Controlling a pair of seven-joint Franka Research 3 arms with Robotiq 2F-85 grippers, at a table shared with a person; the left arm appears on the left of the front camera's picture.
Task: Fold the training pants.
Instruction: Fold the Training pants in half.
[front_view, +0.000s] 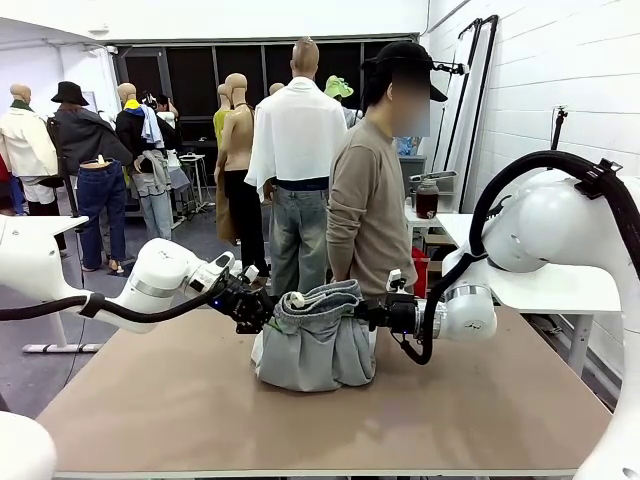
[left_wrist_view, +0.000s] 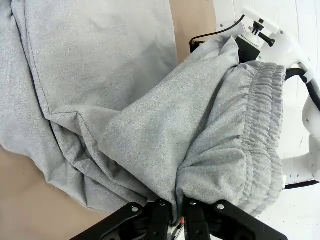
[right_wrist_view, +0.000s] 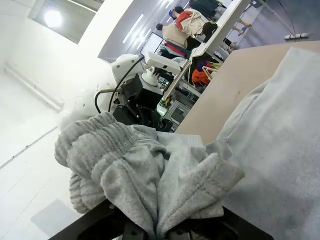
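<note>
Midway, by the look of it: training pants (front_view: 315, 345) bunched at the counter (front_view: 180, 410) middle, waistband lifted, legs heaped below, no neat fold yet. Left claw (front_view: 262, 308) and right claw (front_view: 368, 312) each clamped on a waistband side. Waistband runs left-right, opening upward.

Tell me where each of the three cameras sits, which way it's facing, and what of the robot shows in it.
Front view: fixed between the arms, facing across the table at the person; left gripper and right gripper each clamp a side of the training pants.
Left wrist view: on the left wrist, looking along its shut gripper over the pants' waistband toward the other arm.
Right wrist view: on the right wrist, its gripper pinching bunched cloth, facing the left arm.
Shared: both wrist views show the same pants and the opposite gripper.
</note>
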